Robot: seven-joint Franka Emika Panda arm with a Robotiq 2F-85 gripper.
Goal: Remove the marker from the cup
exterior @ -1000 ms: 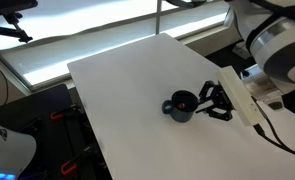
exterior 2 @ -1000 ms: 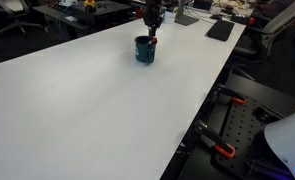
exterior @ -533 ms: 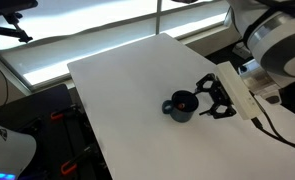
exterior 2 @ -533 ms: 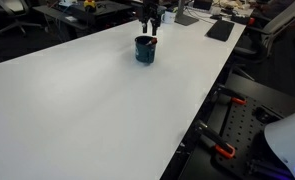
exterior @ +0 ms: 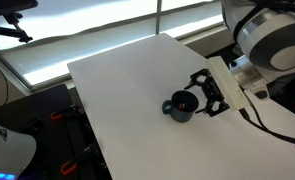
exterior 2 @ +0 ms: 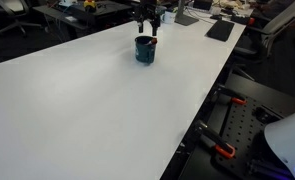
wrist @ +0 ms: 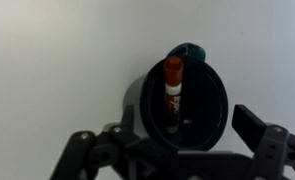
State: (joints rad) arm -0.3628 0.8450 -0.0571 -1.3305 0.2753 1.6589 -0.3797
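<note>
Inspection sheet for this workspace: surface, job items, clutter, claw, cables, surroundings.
Surface: white table, bare except for the cup and some things at its far end.
Cup: dark mug standing upright near the far edge in an exterior view.
Marker: red marker inside the cup, leaning on its wall; not yet removed.
Clutter: keyboard and other things at the far end of the table.
Claw: claw open, holding nothing; in the wrist view its fingers sit either side of the cup.
Cables: dark cable trailing off the arm.
Surroundings: crowded desks behind the table, red clamps below its edge.
</note>
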